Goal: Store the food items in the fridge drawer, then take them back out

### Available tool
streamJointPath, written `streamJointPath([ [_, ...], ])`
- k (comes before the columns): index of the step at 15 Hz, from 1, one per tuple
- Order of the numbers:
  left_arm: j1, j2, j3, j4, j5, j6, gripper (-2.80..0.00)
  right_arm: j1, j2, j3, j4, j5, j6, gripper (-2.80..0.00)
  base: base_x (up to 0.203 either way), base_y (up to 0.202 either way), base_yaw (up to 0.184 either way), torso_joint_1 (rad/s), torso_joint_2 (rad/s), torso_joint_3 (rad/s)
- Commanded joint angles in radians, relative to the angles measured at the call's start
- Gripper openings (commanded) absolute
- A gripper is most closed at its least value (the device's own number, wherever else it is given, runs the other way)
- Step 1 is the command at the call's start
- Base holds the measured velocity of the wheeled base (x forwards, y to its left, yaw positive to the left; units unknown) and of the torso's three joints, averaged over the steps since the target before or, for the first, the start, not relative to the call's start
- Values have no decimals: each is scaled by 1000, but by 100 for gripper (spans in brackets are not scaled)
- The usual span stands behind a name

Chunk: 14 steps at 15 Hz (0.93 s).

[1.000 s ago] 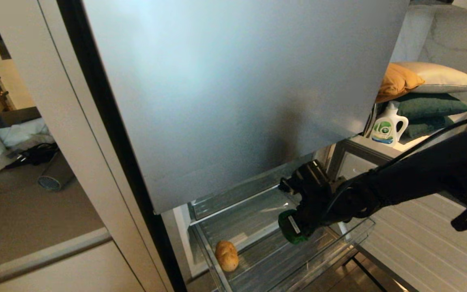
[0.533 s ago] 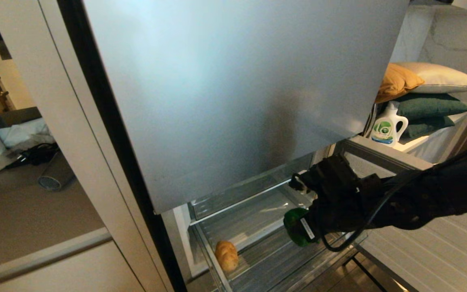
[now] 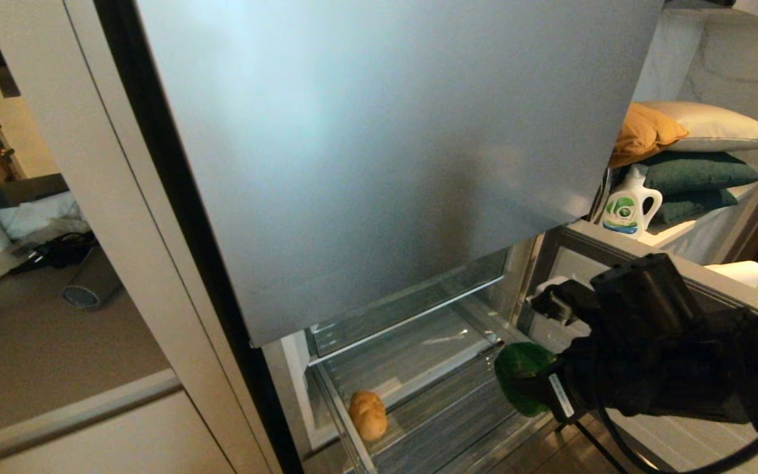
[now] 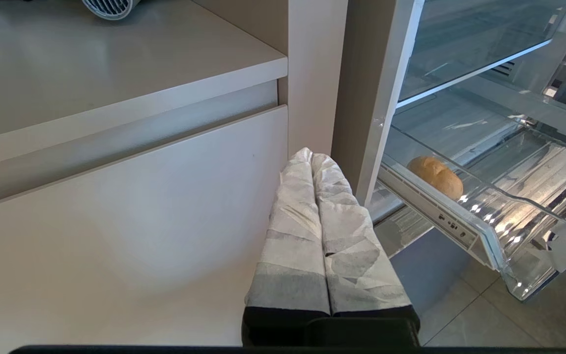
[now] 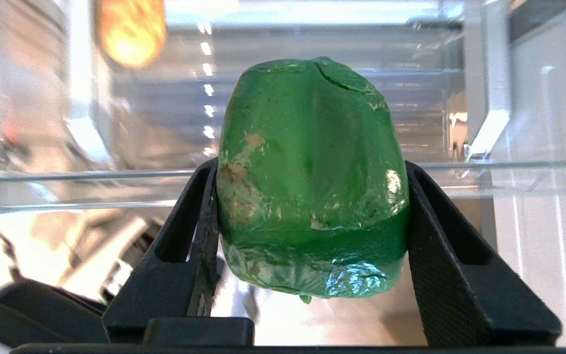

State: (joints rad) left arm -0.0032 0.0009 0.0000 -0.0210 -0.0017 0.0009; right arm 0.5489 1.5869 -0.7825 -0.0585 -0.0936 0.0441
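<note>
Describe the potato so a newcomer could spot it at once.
Find the tall silver fridge door; below it, a clear drawer is pulled out. The potato lies in its front left corner, alone: tan and oval, unlike the green pepper in the right hand.

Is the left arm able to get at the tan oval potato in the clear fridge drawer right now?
Probably yes: the left gripper, fingers shut, hangs beside the open clear fridge drawer, and the tan oval potato lies uncovered near that edge.
</note>
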Motion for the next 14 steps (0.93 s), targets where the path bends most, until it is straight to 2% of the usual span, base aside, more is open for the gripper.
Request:
streamJointPath([
  [1,0,1,11,0,0,1,-280,-1,-103,37,-6,-6,57,-280,0,0,0,0,0,0],
  [3,0,1,11,0,0,-1,-280,-3,-139,72,-11,-37,117,-280,0,0,0,0,0,0],
  [9,0,1,11,0,0,-1,-280,-1,-230,190,-127,-48,117,-280,0,0,0,0,0,0],
  [14,0,1,11,0,0,-1,-280,-1,-305,252,-132,-77,115,-280,0,0,0,0,0,0],
])
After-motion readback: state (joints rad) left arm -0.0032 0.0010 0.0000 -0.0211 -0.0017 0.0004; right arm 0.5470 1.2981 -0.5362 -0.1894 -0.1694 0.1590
